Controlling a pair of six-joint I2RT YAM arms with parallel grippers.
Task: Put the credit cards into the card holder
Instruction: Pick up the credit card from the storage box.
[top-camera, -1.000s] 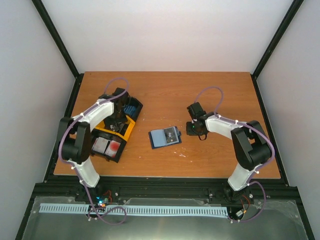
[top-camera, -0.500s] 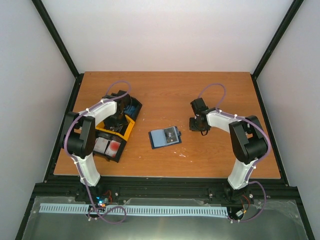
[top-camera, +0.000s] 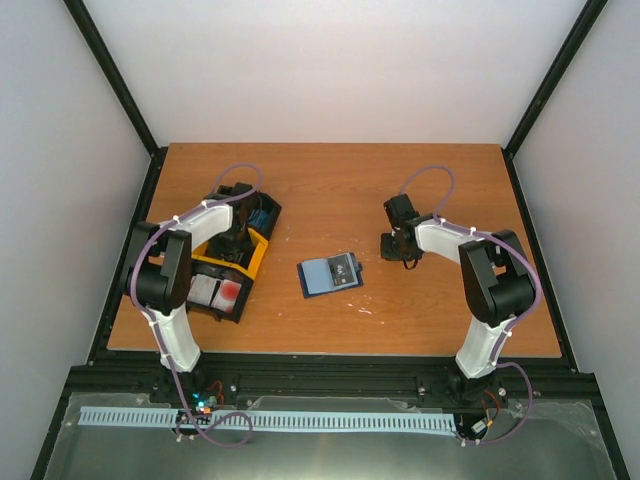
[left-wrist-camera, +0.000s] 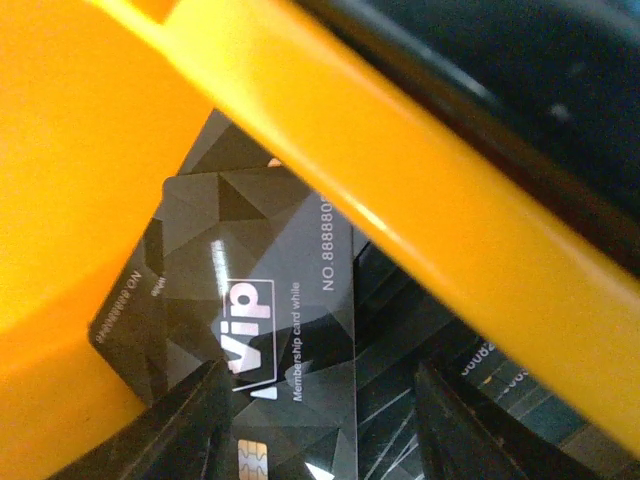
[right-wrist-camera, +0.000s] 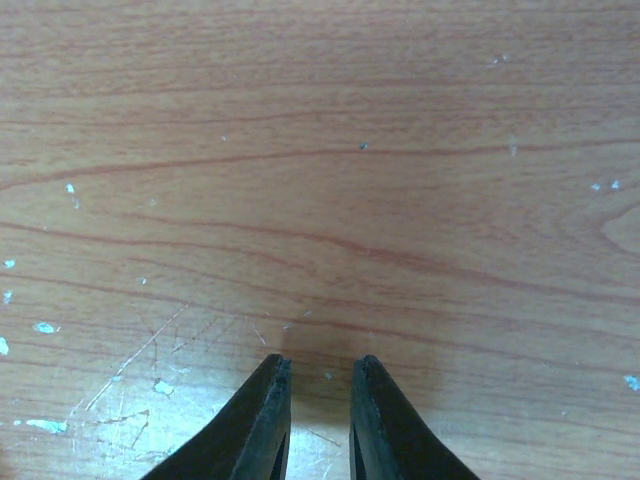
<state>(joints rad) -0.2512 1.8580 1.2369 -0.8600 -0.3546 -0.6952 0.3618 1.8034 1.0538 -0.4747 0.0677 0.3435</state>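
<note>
The card holder (top-camera: 330, 274) lies open on the table's middle, pale blue inside. My left gripper (top-camera: 236, 240) is down in the middle compartment of the black-and-yellow tray (top-camera: 256, 262). In the left wrist view its jaws (left-wrist-camera: 320, 420) stand open over a stack of dark grey credit cards, and the top "Vip" card (left-wrist-camera: 270, 300) lies between and under the fingers. White cards with red blotches (top-camera: 215, 293) fill the near compartment and a blue card (top-camera: 263, 218) the far one. My right gripper (top-camera: 400, 254) hovers right of the holder, its fingers (right-wrist-camera: 320, 375) a narrow gap apart and empty.
The tray's yellow divider wall (left-wrist-camera: 430, 230) runs diagonally close above the left fingers. Under the right gripper is bare scratched wood (right-wrist-camera: 320, 150). Black frame rails (top-camera: 140, 220) border the table's sides.
The left arm has drawn in and its gripper has sunk deeper into the tray's middle compartment. The right gripper has shifted a little right, away from the card holder.
</note>
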